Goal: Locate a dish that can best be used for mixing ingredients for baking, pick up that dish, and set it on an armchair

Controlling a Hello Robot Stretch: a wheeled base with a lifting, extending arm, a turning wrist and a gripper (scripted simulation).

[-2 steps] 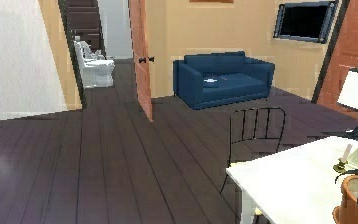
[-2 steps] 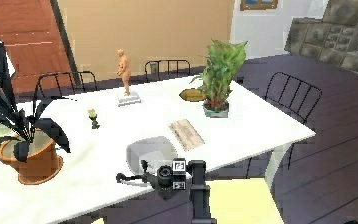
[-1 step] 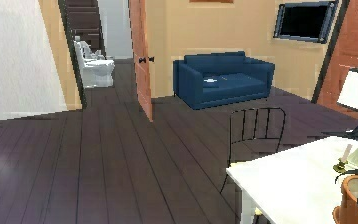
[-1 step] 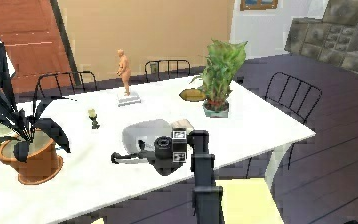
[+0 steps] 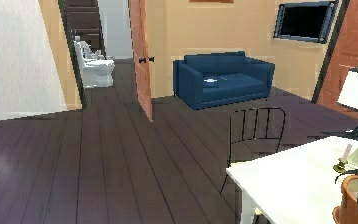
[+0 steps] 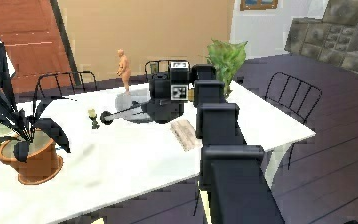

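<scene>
My arm (image 6: 227, 165) reaches out over the white table (image 6: 137, 170) in the arm side view. At its far end sit two white marker squares (image 6: 175, 82) and the dark gripper (image 6: 111, 118), fingers pointing toward the view's left. A grey rounded shape (image 6: 137, 104), possibly a bowl, lies on the tabletop at the gripper's body. I cannot tell whether the gripper holds anything. A grey stone-patterned armchair (image 6: 332, 35) stands at the far upper right. The table's corner (image 5: 297, 185) also shows at the forward view's lower right.
On the table stand a potted dark-leaved plant (image 6: 32, 150), a small goblet (image 6: 93, 118), a statuette (image 6: 122, 68), a green plant (image 6: 225, 55) and a brown loaf-like thing (image 6: 184, 133). Black chairs (image 5: 255, 130) ring it. Ahead are a blue sofa (image 5: 224, 78) and an open door (image 5: 140, 55).
</scene>
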